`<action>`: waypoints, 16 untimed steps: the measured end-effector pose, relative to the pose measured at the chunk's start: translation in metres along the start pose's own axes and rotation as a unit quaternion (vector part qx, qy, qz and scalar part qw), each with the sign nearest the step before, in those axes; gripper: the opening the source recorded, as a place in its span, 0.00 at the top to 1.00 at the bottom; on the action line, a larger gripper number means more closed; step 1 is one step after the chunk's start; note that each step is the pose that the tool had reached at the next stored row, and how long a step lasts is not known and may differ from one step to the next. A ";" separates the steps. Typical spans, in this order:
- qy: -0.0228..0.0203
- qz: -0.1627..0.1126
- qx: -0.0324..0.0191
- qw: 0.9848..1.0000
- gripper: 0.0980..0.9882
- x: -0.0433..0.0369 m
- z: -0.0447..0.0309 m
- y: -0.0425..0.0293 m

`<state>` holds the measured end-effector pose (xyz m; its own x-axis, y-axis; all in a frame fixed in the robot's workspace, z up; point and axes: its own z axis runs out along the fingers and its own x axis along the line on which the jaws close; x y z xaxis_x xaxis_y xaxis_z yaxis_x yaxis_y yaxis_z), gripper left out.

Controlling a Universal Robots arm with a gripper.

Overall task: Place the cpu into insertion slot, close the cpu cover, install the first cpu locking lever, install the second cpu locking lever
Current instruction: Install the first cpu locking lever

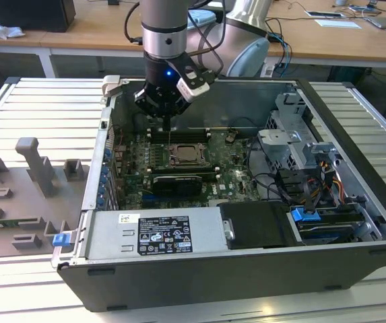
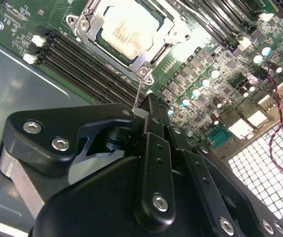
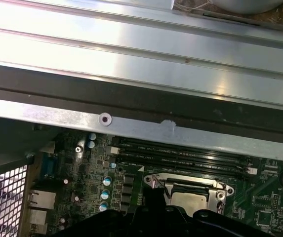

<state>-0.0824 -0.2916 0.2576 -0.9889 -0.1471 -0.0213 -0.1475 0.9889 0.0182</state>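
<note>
A ribbed metal table (image 1: 354,108) carries an open computer case (image 1: 199,282), which lies on its side with its inside facing up. On the exterior view's left of the case, a grey fixture tray (image 1: 24,195) rests on the same table. The arm (image 1: 166,27) reaches down from above into the case, over the green motherboard (image 1: 236,165). The power supply (image 1: 152,232) lies along the case's near wall. A black graphics card (image 1: 176,183) sits between the power supply and the socket. In both wrist views, long black memory slots (image 2: 89,61) (image 3: 181,155) run just beside the socket.

The insertion slot (image 2: 78,22) sits near the middle of the board, its silver rim screwed down at the corners. The cpu cover (image 2: 148,52) lies flat on the slot, framing the chip. The cpu (image 2: 129,27) is seated inside the slot, and its pale metal top shows through the cover's window.

The gripper (image 1: 168,120) (image 2: 140,111) hangs just above 1 corner of the slot. Its 2 fingers are drawn together on 1 thin wire locking lever (image 2: 138,94). The lever stands raised, running from that corner up to the fingertips.
</note>
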 end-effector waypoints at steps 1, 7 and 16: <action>0.000 0.000 0.000 1.000 0.99 -0.0004 0.0000 -0.0001; 0.000 0.000 0.000 1.000 0.99 -0.0026 0.0002 -0.0004; -0.004 0.018 -0.025 1.000 0.99 -0.0158 0.0066 -0.0025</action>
<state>-0.0663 -0.2915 0.2513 -0.9933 -0.1116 -0.0286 -0.1134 0.9912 0.0689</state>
